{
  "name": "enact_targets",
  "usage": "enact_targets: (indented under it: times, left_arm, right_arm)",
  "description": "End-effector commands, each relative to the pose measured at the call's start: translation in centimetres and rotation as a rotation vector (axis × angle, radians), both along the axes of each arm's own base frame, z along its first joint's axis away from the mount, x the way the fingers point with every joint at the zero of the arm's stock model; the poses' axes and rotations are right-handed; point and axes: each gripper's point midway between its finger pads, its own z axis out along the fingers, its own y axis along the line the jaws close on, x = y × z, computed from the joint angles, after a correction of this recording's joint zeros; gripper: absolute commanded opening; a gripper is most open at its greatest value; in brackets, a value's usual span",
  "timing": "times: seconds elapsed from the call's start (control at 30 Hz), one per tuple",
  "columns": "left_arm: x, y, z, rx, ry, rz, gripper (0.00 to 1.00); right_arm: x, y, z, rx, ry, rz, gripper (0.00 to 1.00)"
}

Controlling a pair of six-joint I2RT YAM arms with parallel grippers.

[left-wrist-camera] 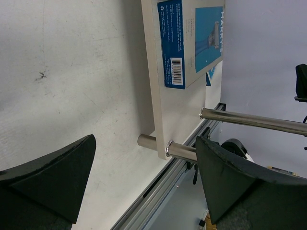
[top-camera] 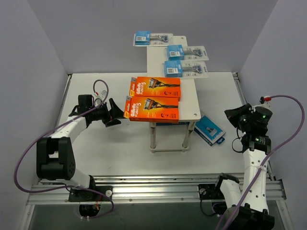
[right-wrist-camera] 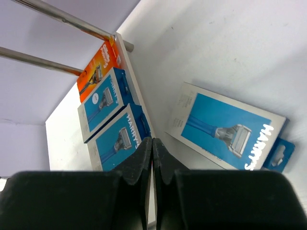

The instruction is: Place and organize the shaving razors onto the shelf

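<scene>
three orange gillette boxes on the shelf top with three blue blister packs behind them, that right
Not quite. The shelf top carries two orange boxes, not three: the far orange box and the near orange box. The top external view shows this. The three blue-card blister packs do lie behind them.

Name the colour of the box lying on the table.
The box is blue and white; right wrist view.

Bright, even overhead light; a soft shadow lies under the shelf (top-camera: 189,103). Close to each lens the dark fingers (left-wrist-camera: 230,177) blur, while the blue box (right-wrist-camera: 225,129) beyond the right gripper (right-wrist-camera: 152,143) reads sharp
</scene>
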Motion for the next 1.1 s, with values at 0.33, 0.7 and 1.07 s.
enact_targets:
  times: [0.33,0.7,1.07]
  left_arm:
    - [0.0,-0.4,2.1,-0.027,-0.062,-0.03,0.94]
    - [-0.4,-0.9,2.6,-0.036,-0.072,-0.044,0.94]
    - [-0.8,-1.7,3.4,-0.069,-0.085,-0.068,0.94]
  right_arm:
    - [-1.8,-1.5,-6.4,0.0,0.193,-0.089,0.32]
    - [-5.8,-3.0,-14.8,0.035,0.453,-0.233,0.51]
    - [-6.0,-4.0,-18.3,0.033,0.547,-0.283,0.67]
